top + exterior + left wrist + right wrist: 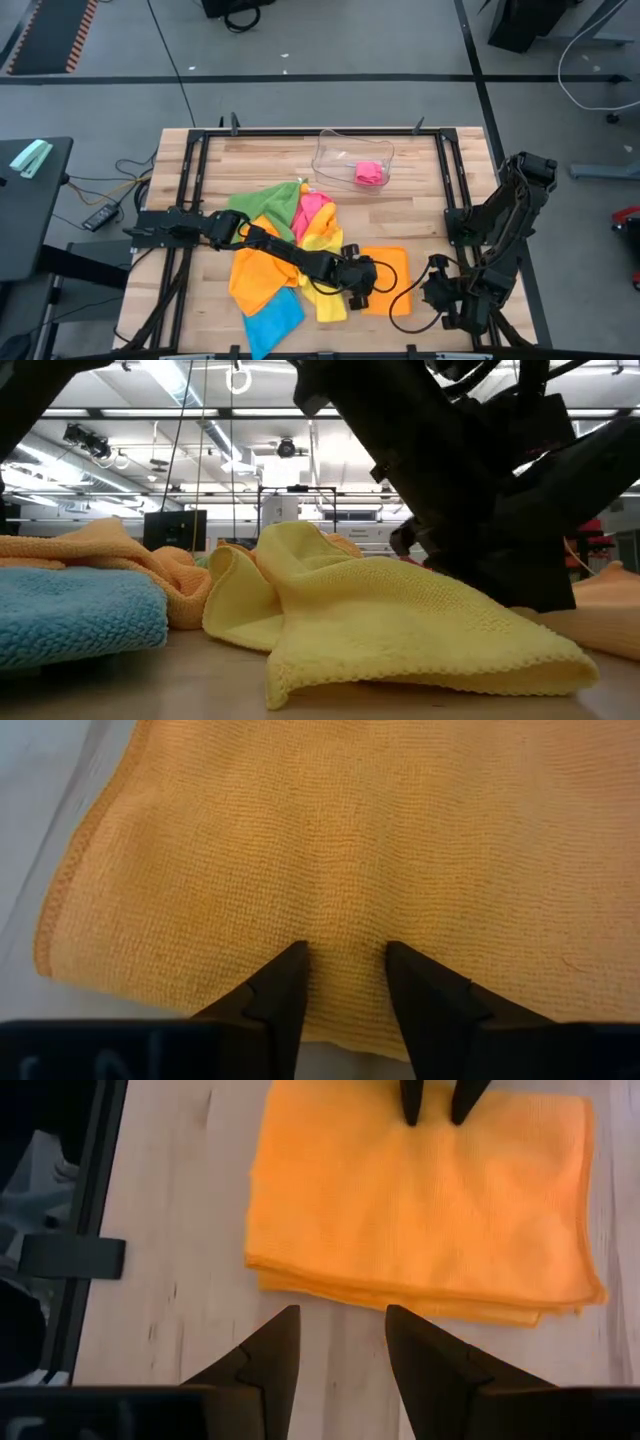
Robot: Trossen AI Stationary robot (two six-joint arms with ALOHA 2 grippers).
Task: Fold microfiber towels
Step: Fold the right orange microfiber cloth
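A folded orange towel (420, 1210) lies flat on the table near the front right, also in the high view (392, 272). My left gripper (345, 955) reaches across from the left. It stands open over the towel, close to one edge, and its tips also show in the right wrist view (437, 1115). My right gripper (340, 1330) is open above bare wood beside the towel's layered edge (400, 1295). A loose pile lies centre-left: green towel (265, 198), pink towel (315, 205), yellow towel (322, 240), another orange towel (255, 275) and blue towel (272, 320). My left gripper points slanting down at the folded orange towel's top face (345, 920), near one edge. The cloth shows flat in the gap between the two fingers. I cannot tell whether the fingertips (295, 960) touch it.
A clear plastic tray (335, 150) at the far middle holds a folded pink towel (370, 172). Black frame rails (455, 180) run along the table's sides. In the low view the yellow towel (400, 620) lies crumpled in front of the dark arm (480, 490).
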